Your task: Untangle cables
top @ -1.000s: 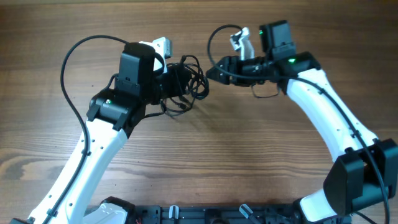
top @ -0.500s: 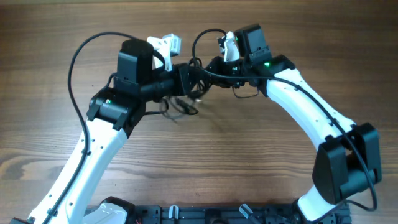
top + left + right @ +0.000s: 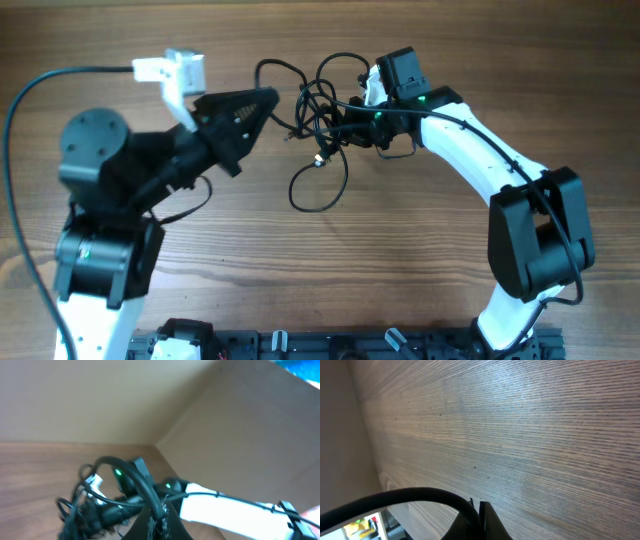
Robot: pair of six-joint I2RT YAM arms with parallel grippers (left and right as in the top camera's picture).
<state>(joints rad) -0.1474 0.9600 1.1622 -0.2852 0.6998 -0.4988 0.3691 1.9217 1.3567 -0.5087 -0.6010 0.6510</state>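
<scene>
A: Cables [image 3: 318, 100]: where do they sit?

B: Upper middle of the overhead view. They form a loose black tangle strung between the two hands. Whether they rest on the wooden counter [image 3: 420, 260] or hang just above it, I cannot tell.

A: And the left hand [image 3: 268, 97]?

B: It points in from the left, with its tip just left of the tangle. Its fingers are pressed together. In the left wrist view a black strand arches over from the left and runs down into the pinch at bottom centre, so it grips one strand.

A: The right hand [image 3: 340, 115]?

B: It reaches in from the right, its tip buried in the right side of the tangle. The right wrist view shows its fingers closed to a sliver at the bottom edge. A black cord curves in from the lower left and ends at the tips, so it too holds a strand.

A: How does the rest lie?

B: A small loop rises at the top, just right of the left hand's tip. One long loop [image 3: 292, 190] droops below the tangle toward the middle of the frame, apart from both hands. The densest crossing of strands lies nearer the right hand.

A: Anything unclear?

B: The left wrist view is blurred. There the tangle is only a dark smear at lower left, beside the white right arm [image 3: 225, 505].
</scene>
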